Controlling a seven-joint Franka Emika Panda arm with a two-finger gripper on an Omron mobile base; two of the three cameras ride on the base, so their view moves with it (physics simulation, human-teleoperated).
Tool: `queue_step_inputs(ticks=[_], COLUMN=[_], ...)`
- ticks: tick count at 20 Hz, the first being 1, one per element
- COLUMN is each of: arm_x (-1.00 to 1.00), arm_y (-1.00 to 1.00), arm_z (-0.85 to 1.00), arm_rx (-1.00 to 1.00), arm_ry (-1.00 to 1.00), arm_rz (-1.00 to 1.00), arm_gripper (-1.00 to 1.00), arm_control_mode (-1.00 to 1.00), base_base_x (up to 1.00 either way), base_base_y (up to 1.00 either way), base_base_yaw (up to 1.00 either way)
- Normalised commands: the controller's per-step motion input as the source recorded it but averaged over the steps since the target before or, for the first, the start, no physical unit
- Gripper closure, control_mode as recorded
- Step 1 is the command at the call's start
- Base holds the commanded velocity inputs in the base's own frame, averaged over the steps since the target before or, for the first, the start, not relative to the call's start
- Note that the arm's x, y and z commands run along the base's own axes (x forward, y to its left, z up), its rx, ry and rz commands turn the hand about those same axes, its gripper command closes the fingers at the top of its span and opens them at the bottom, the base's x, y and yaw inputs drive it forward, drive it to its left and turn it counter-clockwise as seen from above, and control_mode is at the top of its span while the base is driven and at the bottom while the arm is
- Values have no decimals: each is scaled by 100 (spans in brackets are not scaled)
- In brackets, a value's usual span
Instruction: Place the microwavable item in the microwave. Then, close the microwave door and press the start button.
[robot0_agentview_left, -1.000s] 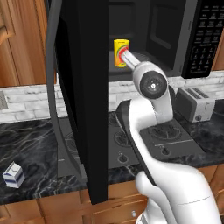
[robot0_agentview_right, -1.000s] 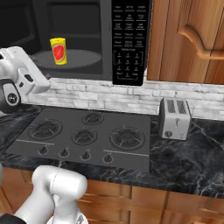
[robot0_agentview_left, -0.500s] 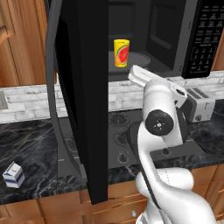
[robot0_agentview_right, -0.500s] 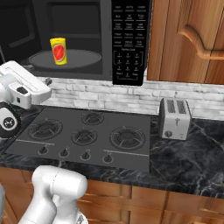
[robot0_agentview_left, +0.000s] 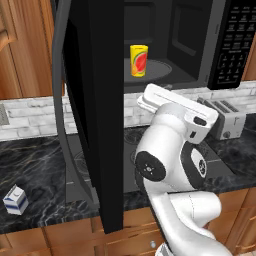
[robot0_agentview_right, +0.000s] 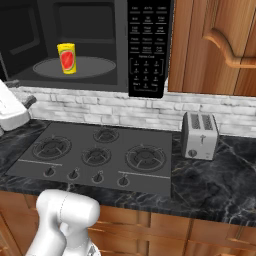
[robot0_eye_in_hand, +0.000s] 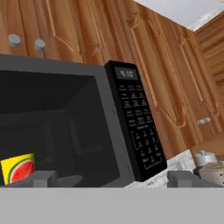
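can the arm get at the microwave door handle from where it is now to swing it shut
Probably yes. The microwave door stands wide open left of the arm, its curved handle on the outer side. The end effector is open and empty, though it must swing round the door's edge.

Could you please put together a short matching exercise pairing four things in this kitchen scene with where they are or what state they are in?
Things:
1. yellow cup
2. microwave door
3. toaster
4. milk carton

Places or states:
A. swung wide open
B. on the counter right of the stovetop
C. on the turntable inside the microwave
D. on the counter left of the open door

Pairs: 1-C, 2-A, 3-B, 4-D
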Motion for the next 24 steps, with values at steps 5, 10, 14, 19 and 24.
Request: queue_step_inputs(ticks=[5, 10, 14, 19, 24], arm_x=[-63, -11, 0, 0, -8], arm_y=[0, -43, -82, -61, -25], arm_z=[-18, -52, -23, 0, -3], arm_rx=[-13, -12, -9, -12, -20], arm_ry=[-5, -7, -12, -21, -25], arm_rz=[-24, -8, 0, 0, -1], arm_gripper=[-100, -100, -100, -100, -100], arm_control_mode=[-100, -100, -100, -100, -100], base_base_x=[0, 0, 0, 0, 0], base_base_y=[0, 0, 0, 0, 0], base_base_yaw=[0, 0, 0, 0, 0])
